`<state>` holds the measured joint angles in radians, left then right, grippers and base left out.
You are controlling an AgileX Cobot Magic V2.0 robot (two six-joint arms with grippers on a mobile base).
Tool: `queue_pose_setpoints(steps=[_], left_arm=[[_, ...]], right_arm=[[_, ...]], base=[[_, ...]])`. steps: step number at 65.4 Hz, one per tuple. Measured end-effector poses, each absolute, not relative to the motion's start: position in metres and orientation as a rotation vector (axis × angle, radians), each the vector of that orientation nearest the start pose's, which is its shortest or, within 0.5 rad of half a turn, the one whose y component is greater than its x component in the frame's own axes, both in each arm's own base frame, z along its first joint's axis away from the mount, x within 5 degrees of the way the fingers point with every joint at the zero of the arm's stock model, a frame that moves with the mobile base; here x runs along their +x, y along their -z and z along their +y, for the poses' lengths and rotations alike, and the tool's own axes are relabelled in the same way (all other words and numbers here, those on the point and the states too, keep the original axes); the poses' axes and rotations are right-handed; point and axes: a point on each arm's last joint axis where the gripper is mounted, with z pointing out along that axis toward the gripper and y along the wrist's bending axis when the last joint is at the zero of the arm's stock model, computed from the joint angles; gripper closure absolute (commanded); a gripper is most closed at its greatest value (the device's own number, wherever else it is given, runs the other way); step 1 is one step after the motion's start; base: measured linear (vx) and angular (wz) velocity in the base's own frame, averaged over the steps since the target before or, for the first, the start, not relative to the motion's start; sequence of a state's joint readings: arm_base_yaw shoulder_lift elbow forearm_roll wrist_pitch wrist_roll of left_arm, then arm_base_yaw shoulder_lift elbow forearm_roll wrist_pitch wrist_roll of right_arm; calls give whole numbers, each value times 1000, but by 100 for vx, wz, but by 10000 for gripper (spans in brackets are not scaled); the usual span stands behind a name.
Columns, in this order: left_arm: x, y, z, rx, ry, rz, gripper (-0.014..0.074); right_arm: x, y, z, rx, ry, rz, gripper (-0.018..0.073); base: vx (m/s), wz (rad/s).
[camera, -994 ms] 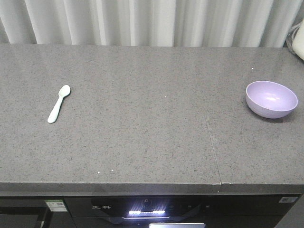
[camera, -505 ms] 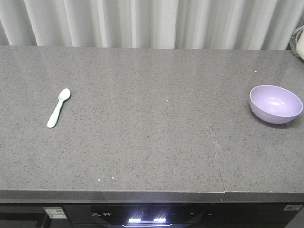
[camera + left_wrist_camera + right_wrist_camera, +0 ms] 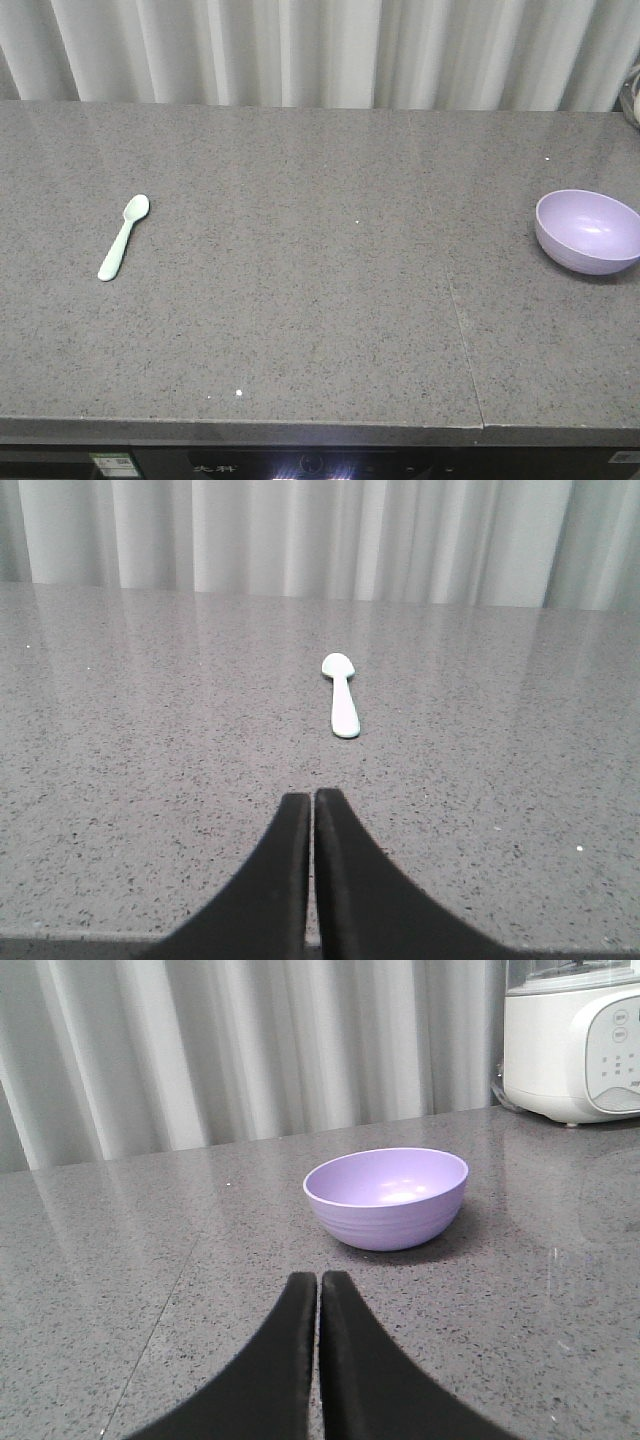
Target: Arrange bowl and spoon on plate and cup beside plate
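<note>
A pale mint spoon (image 3: pixel 123 237) lies flat on the grey counter at the left, scoop end away from me; the left wrist view shows the spoon (image 3: pixel 341 693) straight ahead. My left gripper (image 3: pixel 313 798) is shut and empty, well short of the spoon's handle. A lavender bowl (image 3: pixel 587 231) stands upright and empty at the right edge of the front view. In the right wrist view the bowl (image 3: pixel 386 1197) sits just ahead of my right gripper (image 3: pixel 318 1280), which is shut and holds nothing. The plate and the cup are out of view.
The grey speckled counter (image 3: pixel 320 300) has a seam (image 3: pixel 462 330) running front to back right of centre. White curtains (image 3: pixel 320 50) hang behind it. A white appliance (image 3: pixel 572 1040) stands at the far right behind the bowl. The counter's front edge (image 3: pixel 300 430) is near.
The front view has shifted: spoon, bowl and counter all sit lower in the frame, the bowl also further right. The oven panel below the counter has nearly left the picture.
</note>
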<state>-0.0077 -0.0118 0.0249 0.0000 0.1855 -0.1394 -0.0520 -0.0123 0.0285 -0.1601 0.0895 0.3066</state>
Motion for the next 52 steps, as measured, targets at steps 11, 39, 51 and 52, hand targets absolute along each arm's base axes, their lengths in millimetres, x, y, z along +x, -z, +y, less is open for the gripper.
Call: queue_pose_setpoints(steps=[11, 39, 51, 52], left_arm=[[56, -189, 0, -111, 111, 1680, 603], [56, -189, 0, -111, 111, 1680, 603], [56, -189, 0, -111, 111, 1680, 603], [56, -189, 0, -111, 111, 1680, 603]], right_arm=[[57, -196, -4, 169, -63, 1579, 545], [57, -196, -4, 169, -63, 1579, 545], [57, -196, -4, 169, -63, 1579, 545], [57, -196, -4, 169, -63, 1579, 545]], base=[[4, 1], [3, 1], [2, 0], [1, 0]])
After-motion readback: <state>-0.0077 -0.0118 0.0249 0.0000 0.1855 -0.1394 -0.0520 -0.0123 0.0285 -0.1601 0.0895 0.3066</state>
